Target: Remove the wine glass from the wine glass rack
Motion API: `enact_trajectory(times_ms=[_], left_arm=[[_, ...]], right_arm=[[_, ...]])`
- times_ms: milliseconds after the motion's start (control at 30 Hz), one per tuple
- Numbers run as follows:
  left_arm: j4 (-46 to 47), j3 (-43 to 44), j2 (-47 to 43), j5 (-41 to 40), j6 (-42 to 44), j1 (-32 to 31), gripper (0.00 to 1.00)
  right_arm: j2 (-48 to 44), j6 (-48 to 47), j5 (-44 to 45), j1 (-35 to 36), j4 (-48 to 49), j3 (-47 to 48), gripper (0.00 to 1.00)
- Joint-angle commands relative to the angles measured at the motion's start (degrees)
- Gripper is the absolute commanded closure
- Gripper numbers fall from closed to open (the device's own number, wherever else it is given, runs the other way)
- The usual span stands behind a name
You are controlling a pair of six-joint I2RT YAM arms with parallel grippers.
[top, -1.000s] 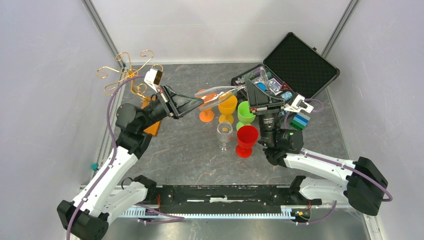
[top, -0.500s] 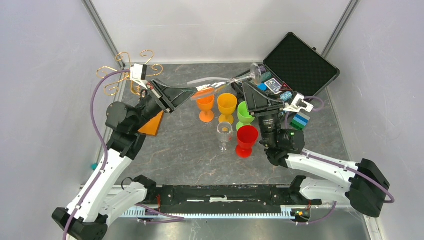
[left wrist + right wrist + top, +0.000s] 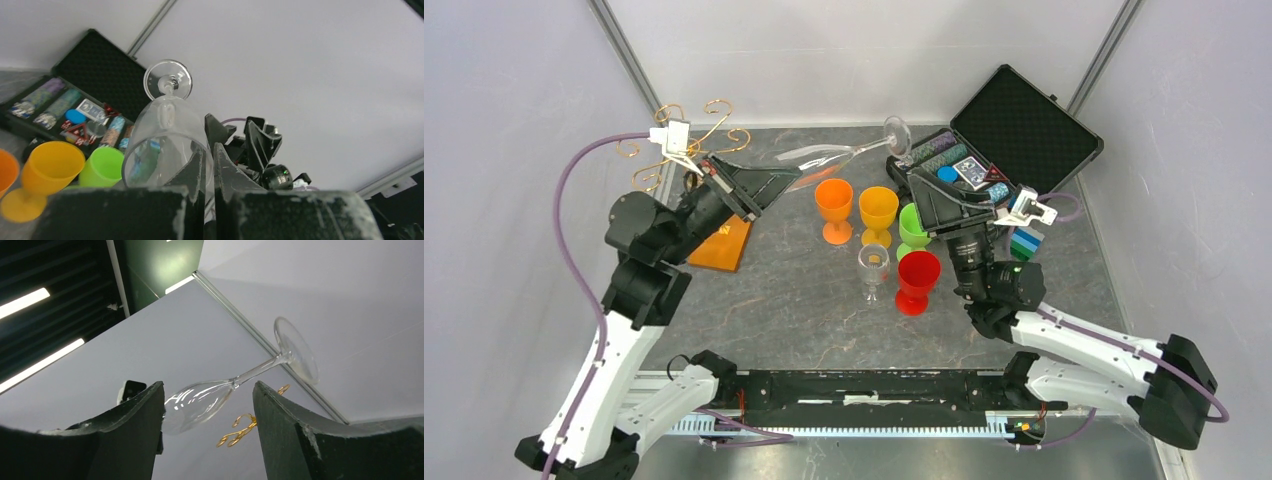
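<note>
My left gripper [image 3: 786, 181] is shut on the rim of a clear wine glass [image 3: 824, 157], held in the air on its side with its foot [image 3: 896, 131] pointing right. In the left wrist view one finger is inside the bowl [image 3: 167, 135] and the other outside, pinching the wall. The wine glass rack [image 3: 689, 140], gold wire on an orange-brown wooden base [image 3: 721, 243], stands at the back left, behind my left arm. My right gripper [image 3: 929, 200] is open and empty, right of the glass. Its wrist view shows the glass [image 3: 200, 400] and the rack's scrolls [image 3: 240, 432] beyond its fingers.
Orange [image 3: 834, 205], yellow [image 3: 878, 212], green [image 3: 914, 225] and red [image 3: 918, 277] goblets and a small clear glass [image 3: 874, 268] stand mid-table. An open black case [image 3: 1014, 125] with small items lies at the back right. A blue-green block [image 3: 1026, 242] sits beside my right wrist.
My left arm has swung back and to the left, carrying the wine glass away from my right gripper. The right gripper has stayed about where it was but has opened wider.
</note>
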Motion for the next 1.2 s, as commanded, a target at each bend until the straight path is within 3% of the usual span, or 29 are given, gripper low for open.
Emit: enact_trajectory(times_ms=[0,133,333,567,933,1167], left_arm=[[-22.03,10.81,-2.25,-2.67,15.40,-0.06,0.98],[-41.58,18.85,-1.79,-3.55,25.19,-0.06,0.98],[-56.26,23.09,-0.03,-4.83,32.14,-0.08,0.98],[-61.52,22.39,3.71,-12.54,34.70,-0.06,0.98],[-63.29,21.84,11.54,-14.42,36.78,-0.68,0.98],[-61.92,23.42,22.03,-23.53,36.13,-9.76,0.98]], right_arm=[[-5.16,-4.63,0.17,0.08,-10.91,0.11,0.30],[-9.62,-9.40,4.72,0.04,-23.74,1.36,0.30],[-15.40,-13.32,10.42,0.08,-33.12,0.56,0.30],[-21.36,-16.78,16.45,0.08,-39.47,-1.09,0.30],[-27.18,-17.68,24.41,0.03,-48.14,-4.36,0.29],[-27.66,-16.16,26.14,0.09,-52.27,-5.21,0.29]])
